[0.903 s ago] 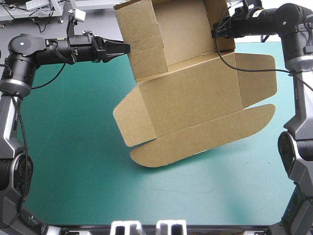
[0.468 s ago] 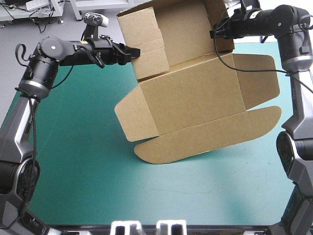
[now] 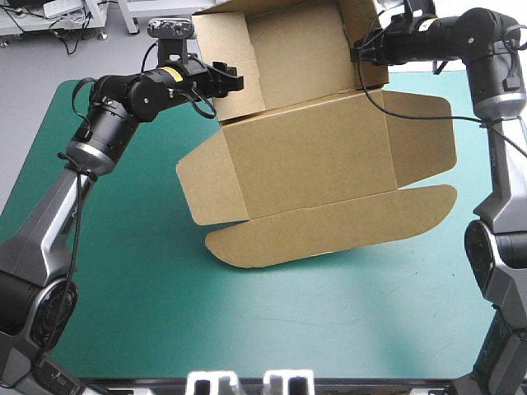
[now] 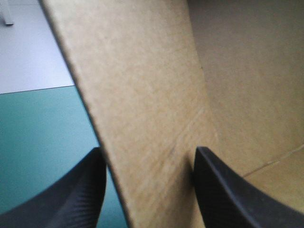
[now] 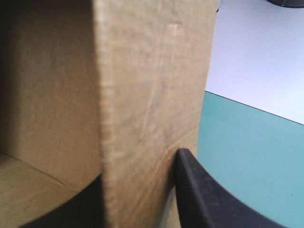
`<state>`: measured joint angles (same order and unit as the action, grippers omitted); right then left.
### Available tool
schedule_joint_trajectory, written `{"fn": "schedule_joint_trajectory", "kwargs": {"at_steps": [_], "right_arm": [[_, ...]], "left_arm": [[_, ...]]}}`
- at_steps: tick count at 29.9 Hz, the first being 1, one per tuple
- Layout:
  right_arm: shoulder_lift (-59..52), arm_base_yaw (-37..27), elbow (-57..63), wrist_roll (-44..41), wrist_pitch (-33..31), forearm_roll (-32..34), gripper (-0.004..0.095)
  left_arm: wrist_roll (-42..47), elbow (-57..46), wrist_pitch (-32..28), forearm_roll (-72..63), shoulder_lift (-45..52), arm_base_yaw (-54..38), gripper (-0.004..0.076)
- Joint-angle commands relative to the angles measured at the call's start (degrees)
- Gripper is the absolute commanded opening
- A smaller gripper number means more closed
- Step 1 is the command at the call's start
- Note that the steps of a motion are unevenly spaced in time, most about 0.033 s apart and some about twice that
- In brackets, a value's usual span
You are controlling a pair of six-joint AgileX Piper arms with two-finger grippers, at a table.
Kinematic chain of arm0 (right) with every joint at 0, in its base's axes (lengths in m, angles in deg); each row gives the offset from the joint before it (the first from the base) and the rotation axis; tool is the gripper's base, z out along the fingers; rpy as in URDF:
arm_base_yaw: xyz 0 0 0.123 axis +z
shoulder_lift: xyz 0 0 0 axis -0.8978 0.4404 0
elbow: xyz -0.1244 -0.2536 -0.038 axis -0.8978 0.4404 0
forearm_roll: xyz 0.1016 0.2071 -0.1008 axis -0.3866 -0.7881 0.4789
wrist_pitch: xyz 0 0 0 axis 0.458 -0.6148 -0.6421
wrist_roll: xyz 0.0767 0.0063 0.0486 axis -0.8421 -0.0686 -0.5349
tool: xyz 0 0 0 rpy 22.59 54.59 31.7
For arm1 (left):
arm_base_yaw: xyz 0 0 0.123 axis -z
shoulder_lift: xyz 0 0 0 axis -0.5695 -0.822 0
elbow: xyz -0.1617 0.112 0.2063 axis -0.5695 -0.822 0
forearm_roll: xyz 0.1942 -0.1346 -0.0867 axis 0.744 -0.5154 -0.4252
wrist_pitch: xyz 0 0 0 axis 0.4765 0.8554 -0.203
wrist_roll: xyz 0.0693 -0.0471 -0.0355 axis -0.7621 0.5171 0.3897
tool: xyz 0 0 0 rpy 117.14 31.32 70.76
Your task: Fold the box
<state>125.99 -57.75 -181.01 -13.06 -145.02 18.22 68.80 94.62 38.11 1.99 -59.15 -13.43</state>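
Above the table the box hangs tilted across the frame's upper middle, its lid drooping toward centre. The right gripper, upper right, is clamped on its right wall. The left gripper, upper left, sits at the opposite wall, gripping or not I can't tell.

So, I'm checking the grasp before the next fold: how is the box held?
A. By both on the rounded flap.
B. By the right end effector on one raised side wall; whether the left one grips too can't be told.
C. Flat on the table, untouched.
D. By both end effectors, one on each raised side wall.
B: the left end effector is at one raised wall of the box, gripping or not I can't tell, and the right end effector holds the opposite wall.
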Motion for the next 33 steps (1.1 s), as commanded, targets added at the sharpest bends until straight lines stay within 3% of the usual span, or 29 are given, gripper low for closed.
{"fn": "schedule_joint_trajectory", "kwargs": {"at_steps": [1, 9, 18, 22, 26, 33], "right_arm": [[-3.77, 0.93, -1.81, -0.10, 0.27, -13.15, -0.0018], [-2.80, 0.93, -1.81, 1.21, -3.88, -13.21, -0.0018], [2.97, 1.89, -1.68, -3.45, -9.39, -2.49, -0.0018], [4.29, 5.65, -1.68, -4.91, -9.39, 7.01, -0.0018], [5.12, 10.42, -1.68, -8.89, -9.51, 20.89, -0.0019], [5.24, 10.93, 4.12, -8.66, -9.51, 20.61, -0.0019]], "left_arm": [[7.68, 1.44, -3.95, 5.74, 1.77, 1.91, 0.0342], [5.41, 1.44, -3.48, 4.08, 0.44, 3.03, -0.0008], [1.33, 1.58, 2.92, 3.62, 0.06, 3.03, -0.0007], [-1.76, 2.99, 11.21, 4.71, -2.01, 3.03, -0.0007], [-2.88, 3.45, 15.71, 5.06, -4.73, 3.03, -0.0007], [-4.20, 4.42, 26.34, 8.40, -9.46, 3.03, -0.0007]]}}
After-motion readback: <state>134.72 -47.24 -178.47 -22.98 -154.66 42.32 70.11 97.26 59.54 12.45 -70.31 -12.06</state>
